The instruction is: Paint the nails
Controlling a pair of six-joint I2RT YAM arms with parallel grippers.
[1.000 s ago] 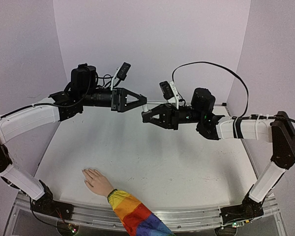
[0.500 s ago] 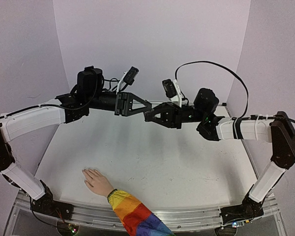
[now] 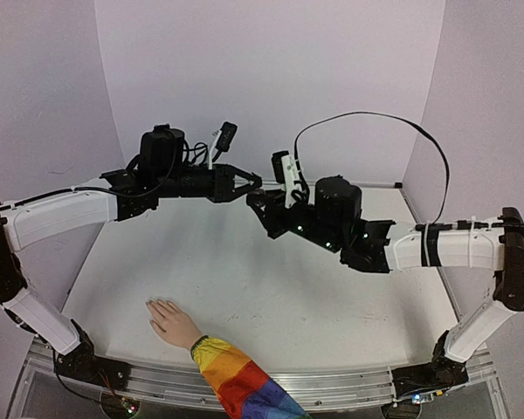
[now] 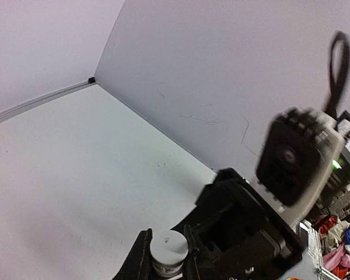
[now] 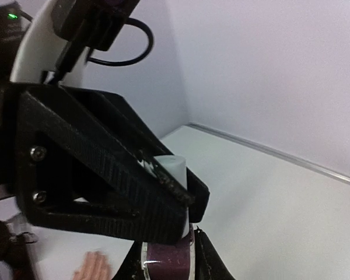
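Observation:
Both grippers meet in mid-air above the back of the table. My right gripper [image 5: 166,258] is shut on a small dark purple bottle [image 5: 168,262]. My left gripper [image 4: 167,252] is shut on the bottle's white cap [image 4: 168,246], which also shows as a pale cylinder [image 5: 176,168] in the right wrist view. From above, the left gripper [image 3: 251,183] and right gripper [image 3: 262,202] touch tip to tip and hide the bottle. The pale beige hand [image 3: 169,320] with a rainbow-striped sleeve [image 3: 237,381] lies flat near the front edge. Its nails [image 3: 155,305] are too small to make out.
The white table [image 3: 271,279] is walled by pale lilac panels at the back and sides. A metal rail [image 3: 332,388] runs along the near edge by the arm bases. A black cable [image 3: 393,122] arcs above the right arm.
The left gripper moved right and stayed shut on the white cap. The right arm swung left and rolled, keeping its grip on the bottle. The hand stayed still.

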